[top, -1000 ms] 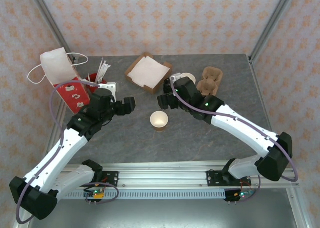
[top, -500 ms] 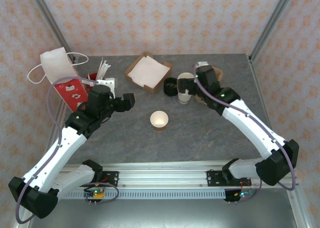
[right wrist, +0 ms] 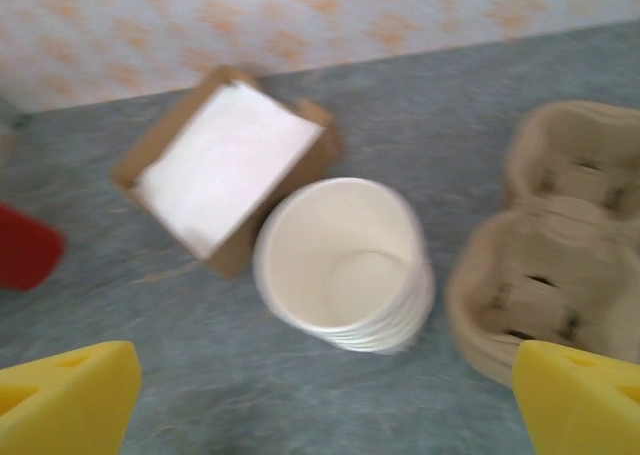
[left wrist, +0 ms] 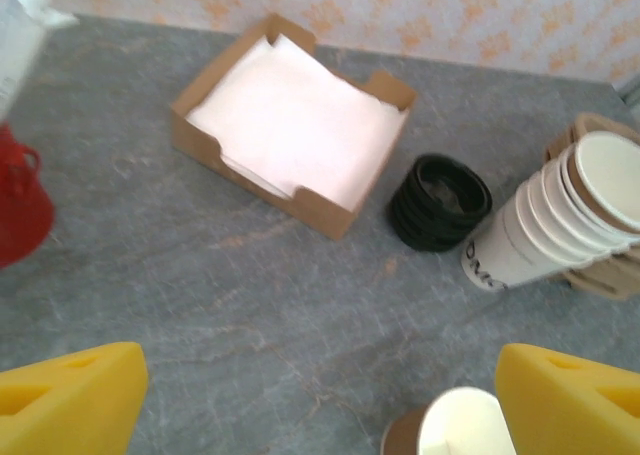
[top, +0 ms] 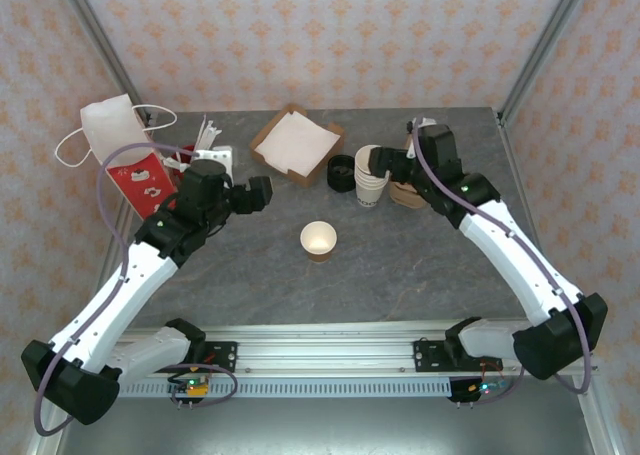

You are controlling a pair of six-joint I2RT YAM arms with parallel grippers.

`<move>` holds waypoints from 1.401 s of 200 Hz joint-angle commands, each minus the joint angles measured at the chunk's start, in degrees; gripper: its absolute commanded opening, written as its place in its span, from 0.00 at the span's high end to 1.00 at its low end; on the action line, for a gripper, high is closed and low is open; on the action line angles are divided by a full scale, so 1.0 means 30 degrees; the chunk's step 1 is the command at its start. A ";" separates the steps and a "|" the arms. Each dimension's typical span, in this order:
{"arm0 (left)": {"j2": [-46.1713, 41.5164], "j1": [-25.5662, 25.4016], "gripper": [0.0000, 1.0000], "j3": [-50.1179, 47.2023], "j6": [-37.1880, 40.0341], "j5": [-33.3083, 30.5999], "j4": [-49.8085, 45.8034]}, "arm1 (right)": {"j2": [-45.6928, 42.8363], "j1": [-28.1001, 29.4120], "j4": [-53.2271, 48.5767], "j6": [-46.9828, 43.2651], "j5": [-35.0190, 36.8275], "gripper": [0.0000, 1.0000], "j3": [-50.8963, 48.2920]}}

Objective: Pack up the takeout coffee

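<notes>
The takeout coffee cup (top: 318, 239) stands upright and open-topped near the middle of the surface (top: 250, 275), apart from both tools. In the left wrist view the bottom edge cuts it off.

The left tool (top: 255, 195) is released, its yellow fingers (left wrist: 70, 395) spread wide over bare surface. The right tool (top: 385, 160) is also released and hovers above the stack of white cups (right wrist: 345, 265) toward the far edge.

From above, the right arm covers part of the pulp carrier (top: 420, 165). The blurred right wrist view shows the carrier's hollows.

The black lids (left wrist: 439, 202) lie just beside the stack, near the napkin tray (left wrist: 295, 125). A red paper bag sits at the left edge, and its print is too small to read.
</notes>
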 commanded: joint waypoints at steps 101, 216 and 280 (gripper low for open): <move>0.3823 0.3971 0.13 0.5343 0.0899 -0.1584 -0.3094 | 0.2476 0.2824 0.3247 -0.1417 -0.4545 0.06 0.1415; 0.6473 0.6235 0.16 0.8132 0.1329 0.1251 -0.4475 | 0.6422 0.3332 0.1888 -0.2059 -0.3326 0.12 0.4178; 0.6569 0.6220 0.17 0.7561 0.0968 0.2566 -0.3925 | 1.2473 0.3622 -0.3933 -0.5136 0.0728 0.36 1.0631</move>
